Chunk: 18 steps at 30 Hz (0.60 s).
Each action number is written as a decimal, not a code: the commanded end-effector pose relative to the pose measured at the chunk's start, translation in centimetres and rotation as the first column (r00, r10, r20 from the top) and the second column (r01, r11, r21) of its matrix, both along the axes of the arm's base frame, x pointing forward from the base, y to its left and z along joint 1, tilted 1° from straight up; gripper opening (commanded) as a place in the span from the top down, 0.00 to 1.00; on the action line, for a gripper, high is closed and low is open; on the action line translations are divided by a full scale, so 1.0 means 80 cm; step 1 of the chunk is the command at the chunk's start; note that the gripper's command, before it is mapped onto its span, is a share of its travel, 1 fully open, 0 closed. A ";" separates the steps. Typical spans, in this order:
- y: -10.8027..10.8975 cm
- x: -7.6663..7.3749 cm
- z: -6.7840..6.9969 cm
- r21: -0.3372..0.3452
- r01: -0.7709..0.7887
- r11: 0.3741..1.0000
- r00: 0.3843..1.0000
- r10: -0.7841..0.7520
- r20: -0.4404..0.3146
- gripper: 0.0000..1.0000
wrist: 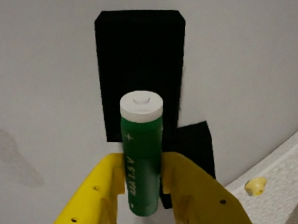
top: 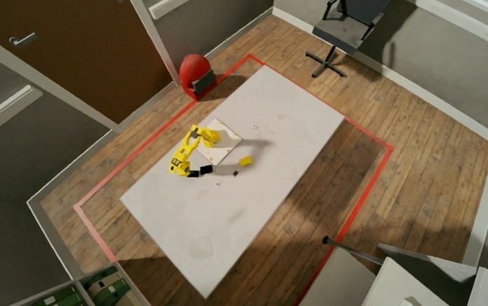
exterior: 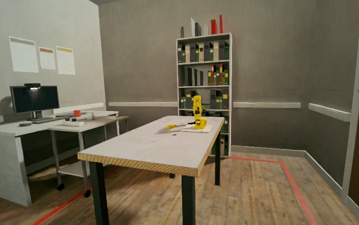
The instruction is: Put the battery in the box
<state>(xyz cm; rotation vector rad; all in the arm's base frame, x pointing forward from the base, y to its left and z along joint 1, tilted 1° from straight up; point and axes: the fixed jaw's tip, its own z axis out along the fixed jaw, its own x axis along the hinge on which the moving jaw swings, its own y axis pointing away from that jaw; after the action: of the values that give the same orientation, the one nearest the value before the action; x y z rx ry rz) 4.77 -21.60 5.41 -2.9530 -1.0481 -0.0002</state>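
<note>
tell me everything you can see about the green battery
The green cylindrical AAA battery has a white cap with a small raised nub at its top end and faint pale print on its glossy side. The yellow hand is shut on its lower part, one finger on each side. It points at the black box lying beyond it on the white table.

Between your yellow gripper (wrist: 143, 185) fingers you have the AAA battery (wrist: 141, 156): green body, white cap, faint pale print on the label. Beyond the fingertips, the black box (wrist: 140, 63) is matt black on the pale grey-white table (wrist: 47, 63), with a smaller black piece, likely its lid (wrist: 196, 149), just right of the fingers. At far right, note a white board (wrist: 280, 183) flecked yellow.
</note>
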 end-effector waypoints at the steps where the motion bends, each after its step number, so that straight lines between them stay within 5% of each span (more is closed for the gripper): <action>1: 0.001 -0.002 0.000 -0.004 -0.001 1.000 1.000 0.001 0.002 0.97; 18: 0.000 -0.002 -0.020 -0.004 -0.001 1.000 1.000 0.001 0.002 0.97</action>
<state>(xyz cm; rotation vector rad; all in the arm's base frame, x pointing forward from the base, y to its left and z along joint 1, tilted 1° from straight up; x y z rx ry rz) 4.79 -21.70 4.38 -2.9655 -1.0525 0.0027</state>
